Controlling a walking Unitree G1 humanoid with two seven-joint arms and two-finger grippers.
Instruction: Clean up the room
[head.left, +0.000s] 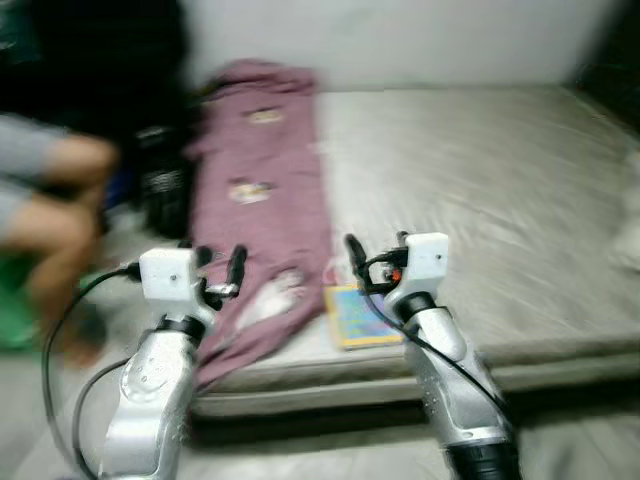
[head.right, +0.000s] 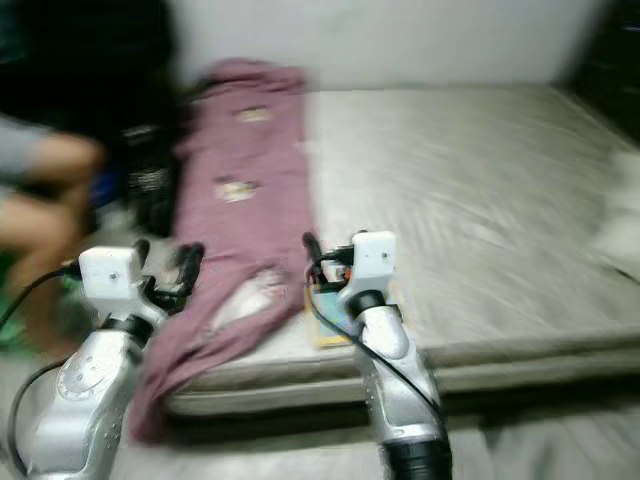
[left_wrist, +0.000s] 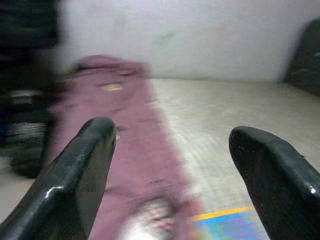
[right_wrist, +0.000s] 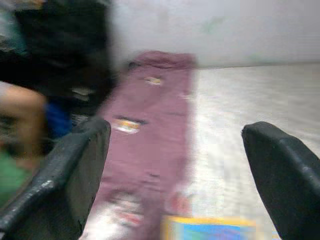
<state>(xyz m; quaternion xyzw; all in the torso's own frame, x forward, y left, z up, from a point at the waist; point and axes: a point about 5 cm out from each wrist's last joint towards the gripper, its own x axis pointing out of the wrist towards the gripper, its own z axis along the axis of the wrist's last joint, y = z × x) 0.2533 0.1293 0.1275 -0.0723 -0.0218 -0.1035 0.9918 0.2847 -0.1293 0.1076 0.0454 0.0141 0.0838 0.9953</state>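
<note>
A long mauve blanket (head.left: 262, 190) with small printed patches lies along the left side of a grey mattress (head.left: 480, 190) and hangs over its front edge. A blue and yellow book (head.left: 362, 316) lies on the mattress near the front edge, beside the blanket. My left gripper (head.left: 218, 268) is held open just before the blanket's front end, nothing between its fingers (left_wrist: 80, 170). My right gripper (head.left: 376, 256) is open above the book, its fingers (right_wrist: 70, 170) apart and empty. All views are blurred.
A person sits at the left, with bare knees (head.left: 55, 215) next to the bed. A dark bag or bundle (head.left: 160, 180) stands between the person and the mattress. A white wall (head.left: 400, 40) backs the bed. A pale pillow edge (head.left: 630, 225) shows at far right.
</note>
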